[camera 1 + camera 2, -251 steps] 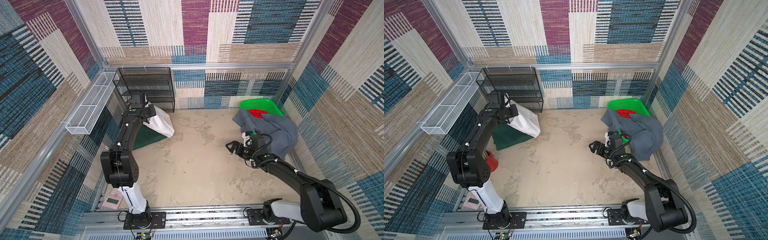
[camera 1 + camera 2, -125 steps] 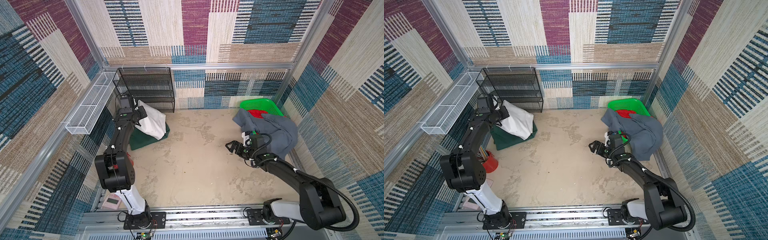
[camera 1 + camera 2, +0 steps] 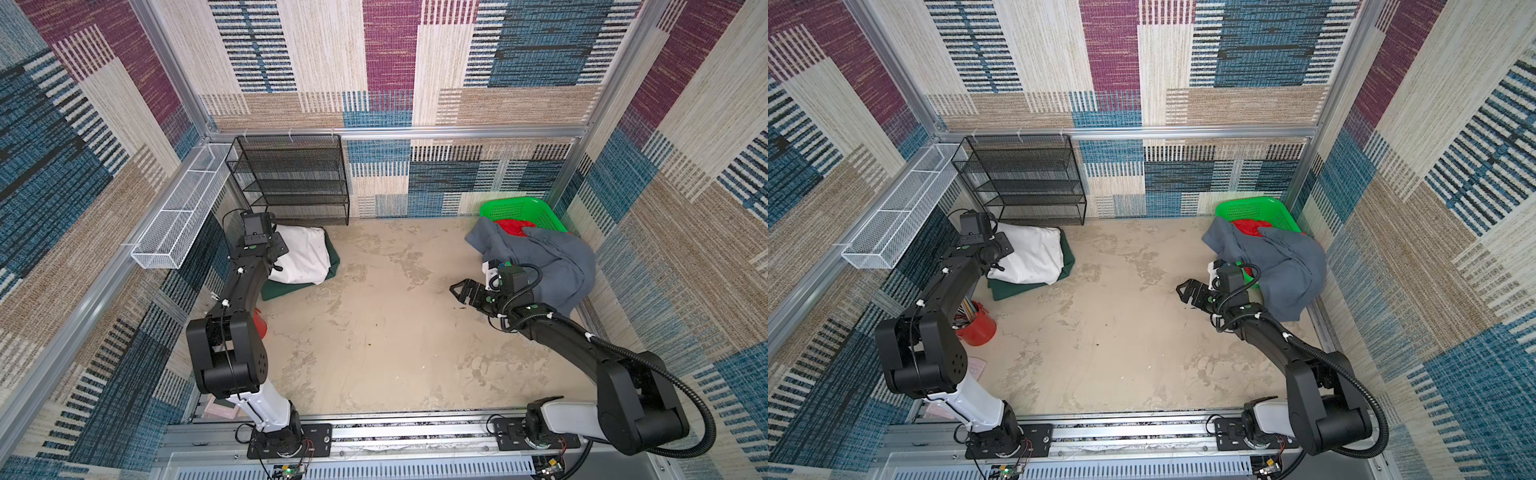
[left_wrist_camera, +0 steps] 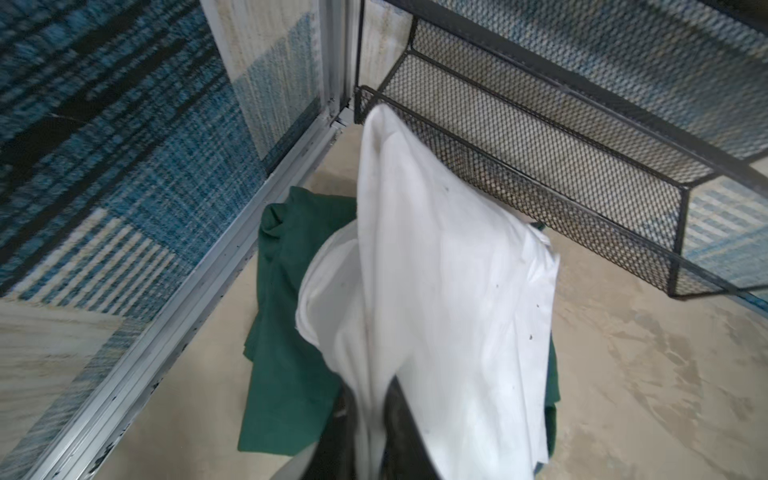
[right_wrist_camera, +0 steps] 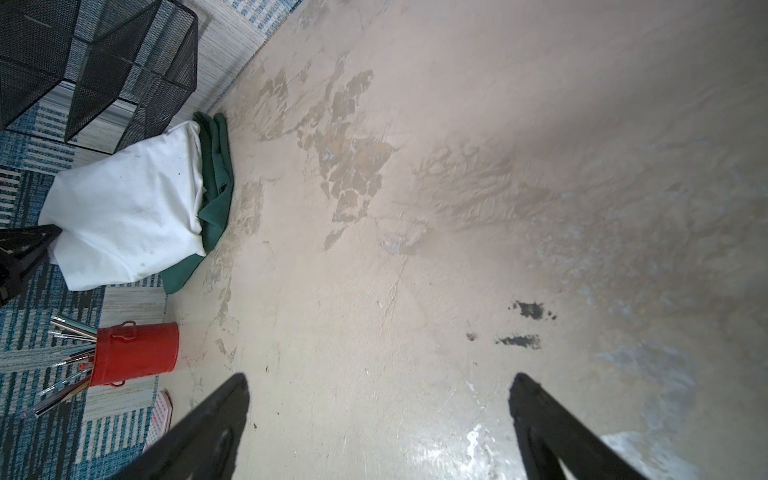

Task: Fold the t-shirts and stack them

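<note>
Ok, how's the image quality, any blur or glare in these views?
Left wrist view: soft all over, white t-shirt close up, wall smeared. Right wrist view: a glare patch on the near table, far side washed out. Both top views: sharp and evenly lit.

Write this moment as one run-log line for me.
left hand: grips white tee atop green tee | right hand: open, empty | grey tee: unfolded, draped over basket
</note>
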{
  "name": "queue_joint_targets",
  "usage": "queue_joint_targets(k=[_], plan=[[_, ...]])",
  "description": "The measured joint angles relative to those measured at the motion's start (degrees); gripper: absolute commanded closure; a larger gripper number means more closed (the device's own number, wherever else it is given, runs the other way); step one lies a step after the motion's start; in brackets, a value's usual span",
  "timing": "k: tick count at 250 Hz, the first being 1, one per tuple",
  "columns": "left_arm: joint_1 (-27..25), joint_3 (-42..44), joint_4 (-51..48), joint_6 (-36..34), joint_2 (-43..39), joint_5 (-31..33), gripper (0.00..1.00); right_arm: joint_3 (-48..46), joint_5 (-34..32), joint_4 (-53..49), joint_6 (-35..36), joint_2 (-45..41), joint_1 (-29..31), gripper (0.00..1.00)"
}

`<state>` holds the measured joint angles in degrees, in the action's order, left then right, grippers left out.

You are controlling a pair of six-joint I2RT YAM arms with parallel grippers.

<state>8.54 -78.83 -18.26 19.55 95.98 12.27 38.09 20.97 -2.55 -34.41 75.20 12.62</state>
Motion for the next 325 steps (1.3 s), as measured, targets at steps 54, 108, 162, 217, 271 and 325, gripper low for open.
queue_joint_targets(k=[54,108,162,217,271,325], plan=[[0.1,5.2,1.8,2.4,-4.0,1.8,0.32,-0.2,0.0,-0.3,0.0,-0.7,0.0,0.01],[-0.6,10.1,4.9,3.2,-8.4,1.8,0.3,-0.2,0.0,-0.3,0.0,-1.0,0.0,0.02],[-6.7,16.6,8.2,3.9,-13.9,-0.9,0.18,1.5,-0.7,-1.9,0.7,-1.7,0.0,0.02],[-15.5,32.8,18.8,1.5,-24.1,0.8,0.07,3.5,-10.2,-3.5,4.1,-7.6,0.0,0.02],[-16.5,46.7,31.2,-3.5,-27.5,3.0,0.02,-3.7,-26.8,5.2,9.0,-16.0,0.0,0.02],[-16.9,53.4,40.6,-10.8,-28.3,3.8,0.03,-21.1,-41.9,25.7,19.3,-18.9,0.0,0.02]])
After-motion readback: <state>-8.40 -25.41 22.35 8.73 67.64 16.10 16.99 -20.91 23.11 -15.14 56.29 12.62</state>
